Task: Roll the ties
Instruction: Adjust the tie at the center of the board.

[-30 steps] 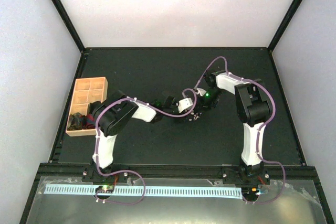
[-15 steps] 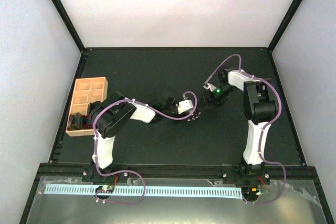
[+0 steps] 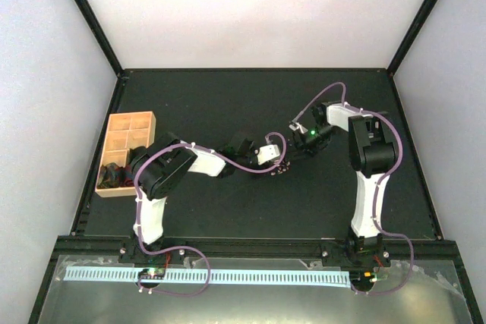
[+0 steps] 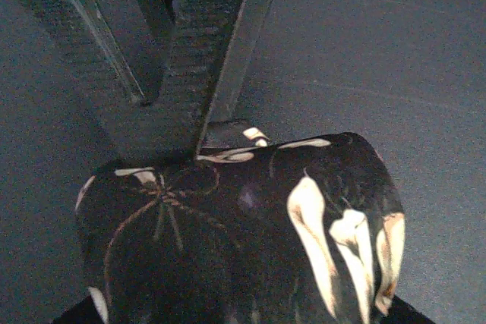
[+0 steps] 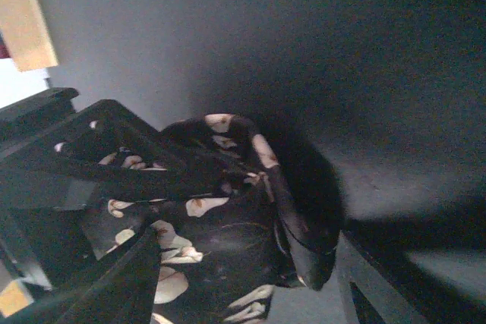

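Observation:
The tie (image 3: 282, 168) is a dark roll with pale petal marks, lying on the black mat near the middle. It fills the lower half of the left wrist view as the tie (image 4: 243, 225). My left gripper (image 3: 279, 165) is shut on it. In the right wrist view its black fingers (image 5: 114, 180) clamp across the tie (image 5: 228, 225) from the left. My right gripper (image 3: 295, 151) is open just right of the roll. The roll's end lies between its spread fingers (image 5: 121, 278) and nothing is pinched. Two dark finger bars (image 4: 205, 43) reach down to the roll's far edge.
A tan wooden compartment tray (image 3: 130, 117) stands at the left edge of the mat, with dark rolled fabric (image 3: 115, 176) in its near compartments. Purple cables (image 3: 228, 163) loop along both arms. Black frame rails border the mat.
My right gripper has opened, let go of the roll and drawn back a little to the right. My left gripper has stayed clamped on the tie in the same place.

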